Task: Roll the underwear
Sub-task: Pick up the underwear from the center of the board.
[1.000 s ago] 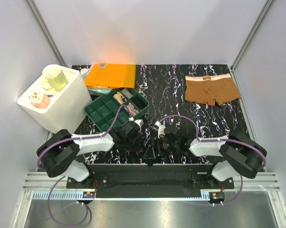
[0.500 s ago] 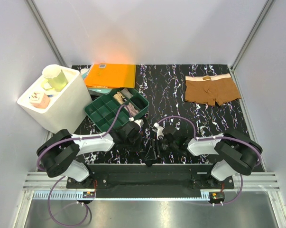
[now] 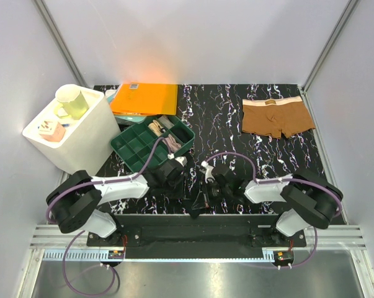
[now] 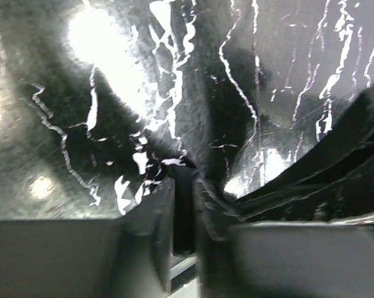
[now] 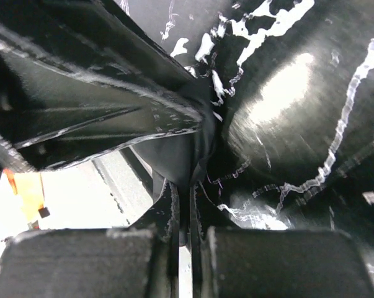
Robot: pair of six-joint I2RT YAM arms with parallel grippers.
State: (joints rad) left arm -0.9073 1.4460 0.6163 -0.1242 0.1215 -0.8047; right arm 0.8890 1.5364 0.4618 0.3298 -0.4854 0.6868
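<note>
No writing can be read. The small white label [image 3: 134, 86] on the flat orange folder [image 3: 146, 99] is too small to make out, and so is the dark mark on the pale pinkish waistband.

The brown fabric boxer briefs [image 3: 276, 119] lie flat at the far right of the black, white-veined desk [image 3: 218, 124], well apart from both arms. The black fabric boxer briefs [image 3: 196, 197] are bunched at the near edge, between the two arms.

The left pincer [image 4: 183, 186] is letting go of a fold of the black cloth. The right pincer [image 5: 185, 192] is clenched on the same garment, and the cloth is drawn taut away from it.

On the left side, a green plastic compartment tray [image 3: 132, 149] lies just beyond the left pincer. A white box [image 3: 87, 143] beside it carries a pale green mug [image 3: 72, 101].
</note>
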